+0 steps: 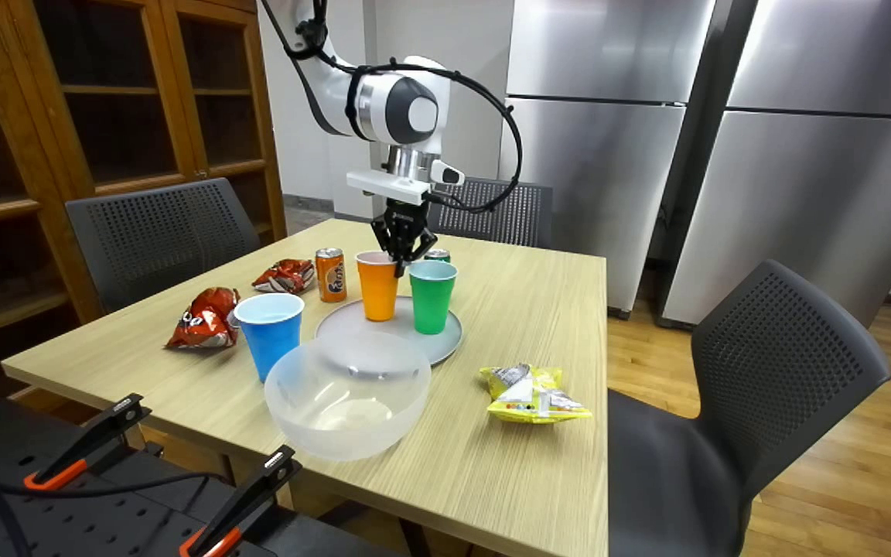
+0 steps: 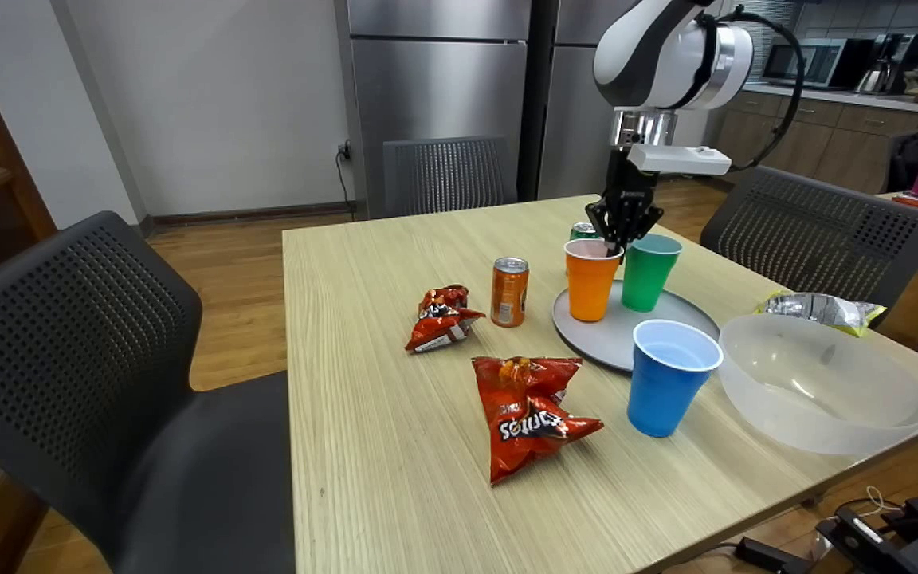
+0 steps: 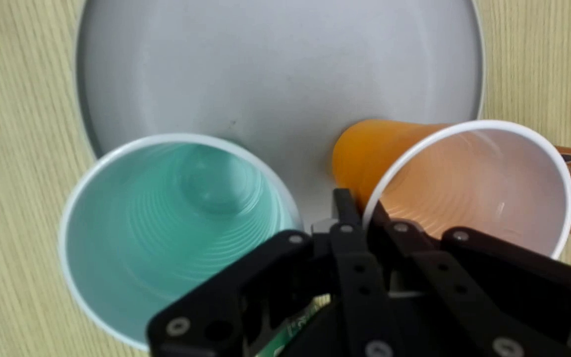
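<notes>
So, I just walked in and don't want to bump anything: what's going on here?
The robot's gripper is closed on the orange cup at its rim, one finger inside and one outside. The cup appears to rest on the plate, next to the green cup, which stands there unheld. Off the plate, on the table, are the blue cup, the bowl, an orange can and a yellow bag.

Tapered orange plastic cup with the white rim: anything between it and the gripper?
Nothing visible. In the wrist view, the black two-finger gripper straddles the rim of the tapered orange plastic cup, one finger inside, one outside. The tapered green plastic cup stands close by, on the gripper's other side, not between them.
</notes>
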Available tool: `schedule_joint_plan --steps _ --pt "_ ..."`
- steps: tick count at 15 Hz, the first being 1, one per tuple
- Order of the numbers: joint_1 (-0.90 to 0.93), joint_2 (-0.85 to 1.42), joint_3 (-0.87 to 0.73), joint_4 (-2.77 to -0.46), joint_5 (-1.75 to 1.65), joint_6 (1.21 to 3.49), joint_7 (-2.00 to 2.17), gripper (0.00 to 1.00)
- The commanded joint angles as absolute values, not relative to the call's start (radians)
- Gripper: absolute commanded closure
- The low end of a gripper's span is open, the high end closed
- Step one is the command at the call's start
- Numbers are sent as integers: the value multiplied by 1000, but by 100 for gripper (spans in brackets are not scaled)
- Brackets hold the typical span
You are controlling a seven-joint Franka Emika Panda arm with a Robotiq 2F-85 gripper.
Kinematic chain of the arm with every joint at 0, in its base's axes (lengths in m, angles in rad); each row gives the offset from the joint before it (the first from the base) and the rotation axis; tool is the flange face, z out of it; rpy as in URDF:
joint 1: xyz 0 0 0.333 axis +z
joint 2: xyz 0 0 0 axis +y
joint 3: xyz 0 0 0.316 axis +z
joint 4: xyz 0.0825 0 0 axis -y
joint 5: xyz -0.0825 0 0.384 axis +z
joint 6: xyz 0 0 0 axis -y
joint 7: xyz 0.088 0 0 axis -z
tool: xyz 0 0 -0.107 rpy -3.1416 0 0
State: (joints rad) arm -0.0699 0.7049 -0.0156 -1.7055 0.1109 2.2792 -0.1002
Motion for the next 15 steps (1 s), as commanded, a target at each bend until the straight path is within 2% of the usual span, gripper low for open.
schedule_joint_plan --steps 1,9,10,15 --pt "-78 710 -10 -1679 92 2243 -102 62" --pt "-79 699 -3 -1699 96 2246 -111 4" --pt "-80 698 -1 -1700 97 2242 -114 0" --pt "-81 691 9 -1708 100 2230 -125 0"
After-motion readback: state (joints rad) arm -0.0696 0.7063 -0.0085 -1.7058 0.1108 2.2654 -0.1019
